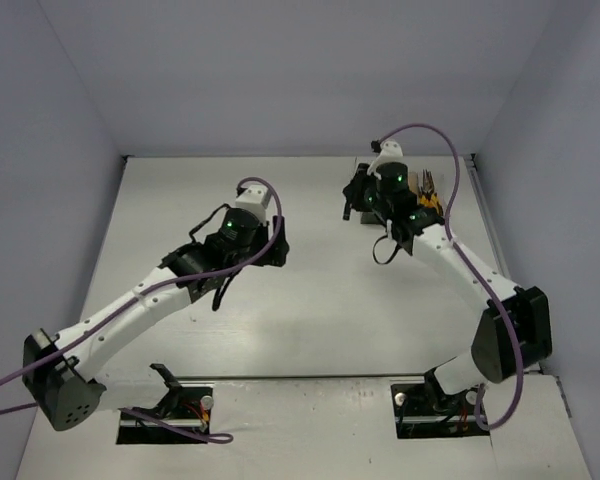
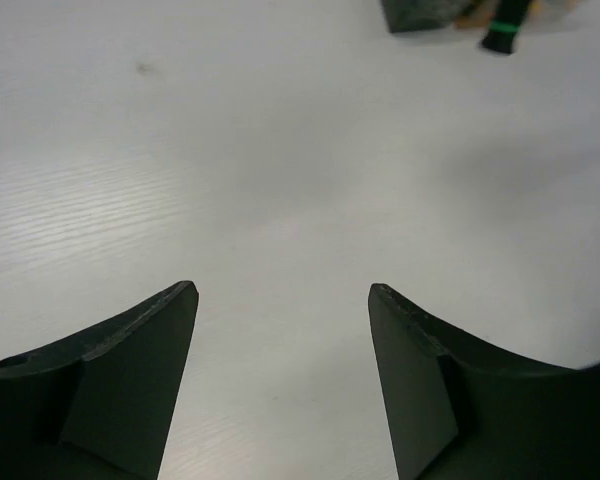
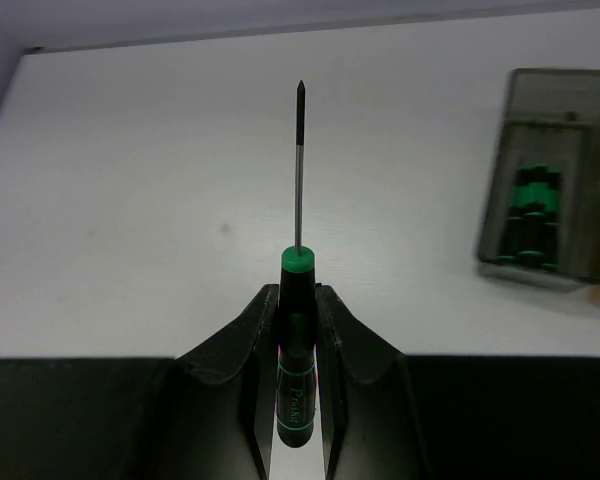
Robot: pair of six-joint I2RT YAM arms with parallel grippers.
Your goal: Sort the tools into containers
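Observation:
My right gripper (image 3: 298, 290) is shut on the handle of a thin black-green screwdriver (image 3: 298, 345), whose shaft points straight ahead over the table. In the top view this gripper (image 1: 353, 200) hangs at the back of the table, right of centre. A smoky grey bin (image 3: 560, 150) holding black-green screwdrivers (image 3: 531, 222) lies to its right. Orange-handled pliers (image 1: 429, 193) show behind the right wrist; their container is hidden by the arm. My left gripper (image 2: 282, 290) is open and empty over bare table, mid-table in the top view (image 1: 276, 250).
In the left wrist view a dark bin corner (image 2: 418, 14) and a black-green tool end (image 2: 504, 27) sit at the far top right. Grey walls (image 1: 70, 120) enclose the white table (image 1: 310, 320) on three sides.

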